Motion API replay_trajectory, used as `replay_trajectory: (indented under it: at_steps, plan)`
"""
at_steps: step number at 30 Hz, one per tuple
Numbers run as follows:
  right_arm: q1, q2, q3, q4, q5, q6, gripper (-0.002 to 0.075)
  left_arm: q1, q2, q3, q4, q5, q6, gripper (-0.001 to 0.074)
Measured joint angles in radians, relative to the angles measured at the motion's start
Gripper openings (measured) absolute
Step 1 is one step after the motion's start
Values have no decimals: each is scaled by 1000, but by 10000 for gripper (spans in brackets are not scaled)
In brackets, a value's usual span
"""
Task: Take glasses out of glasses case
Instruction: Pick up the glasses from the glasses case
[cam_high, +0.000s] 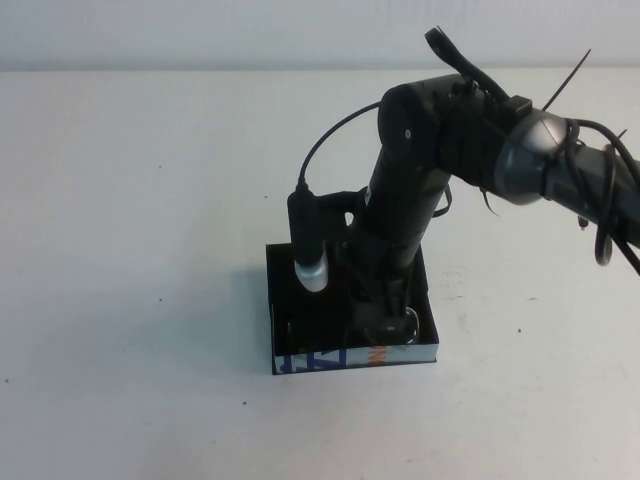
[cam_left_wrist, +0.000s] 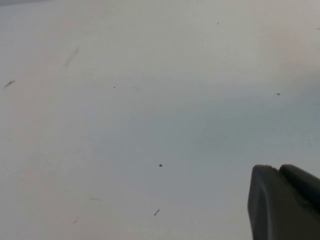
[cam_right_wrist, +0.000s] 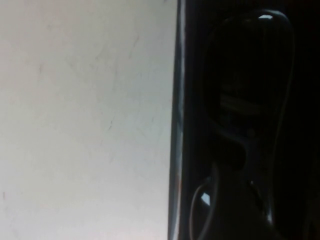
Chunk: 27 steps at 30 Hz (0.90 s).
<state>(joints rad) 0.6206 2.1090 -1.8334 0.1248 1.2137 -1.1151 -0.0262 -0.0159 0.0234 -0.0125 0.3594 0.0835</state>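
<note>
Glasses (cam_right_wrist: 250, 100) lie inside the glasses case (cam_high: 355, 355), directly beneath the right end effector (cam_high: 385, 325). Its opening cannot be determined. Left end effector (cam_left_wrist: 285, 202) hovers over bare table (cam_left_wrist: 125, 125), aperture likewise indeterminate.

A white table (cam_high: 120, 250) — bare-looking, with small dark specks scattered across it.

We see bench (cam_high: 120, 250) off-white, few tiny dark specks. Glasses case (cam_high: 428, 300) black inside; near side wall white, blue lettering, orange mark. Glasses (cam_right_wrist: 250, 100) dark, glossy, white glints on frame. Right arm black, grey metallic joint; right tool (cam_high: 385, 325) black, down inside case. Left tool (cam_left_wrist: 285, 202) dark grey-black, over pale bench. Wrist camera (cam_high: 308, 245) black, white-grey tip.
</note>
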Motion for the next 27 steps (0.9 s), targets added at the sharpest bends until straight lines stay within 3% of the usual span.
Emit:
replay_trajectory:
  at_steps: [11, 21, 24, 27]
  plan:
    - [0, 44, 2, -3, -42, 31, 292, 0, 0, 0, 0, 0, 0, -5]
    - [0, 70, 3, 5, -69, 59, 345, 0, 0, 0, 0, 0, 0, -5]
    - [0, 81, 3, 5, -67, 59, 321, 0, 0, 0, 0, 0, 0, -5]
    - [0, 83, 3, 5, -67, 59, 246, 0, 0, 0, 0, 0, 0, -5]
